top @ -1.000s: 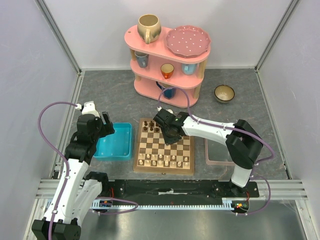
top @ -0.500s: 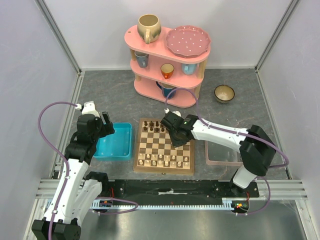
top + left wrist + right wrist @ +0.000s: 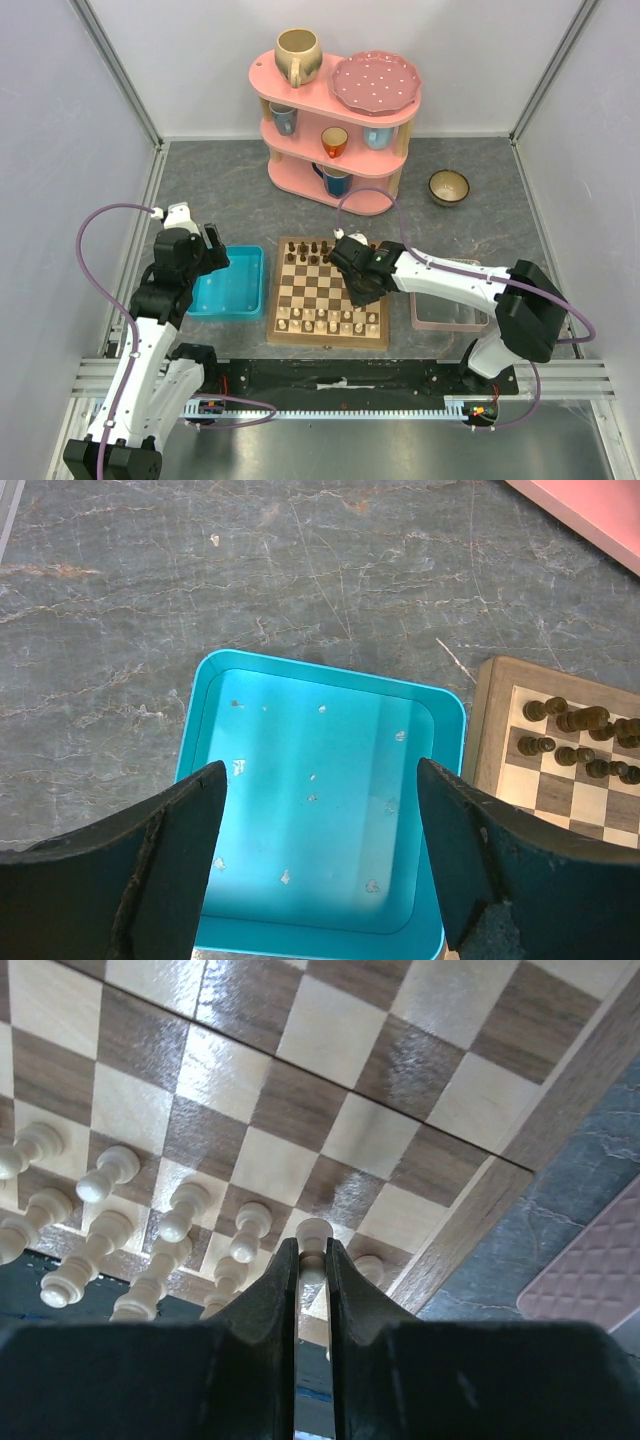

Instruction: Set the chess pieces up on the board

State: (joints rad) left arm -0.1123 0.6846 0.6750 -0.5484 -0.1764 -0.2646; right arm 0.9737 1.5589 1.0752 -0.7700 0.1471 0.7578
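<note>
Right tool [image 3: 312, 1260]: clenched on one pale pawn [image 3: 314, 1232], over near-right part of board [image 3: 305, 288].
Other pale chess pieces [image 3: 325, 322]: two rows along board's near edge.
Dark chessmen [image 3: 310, 250]: at board's far edge.
Left tool [image 3: 320, 775]: released, jaws wide, above turquoise tray [image 3: 350, 810] left of board.

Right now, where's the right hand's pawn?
Right wrist view: pawn pinched in the right hand at the right edge of the board, beside the cream pieces.
</note>
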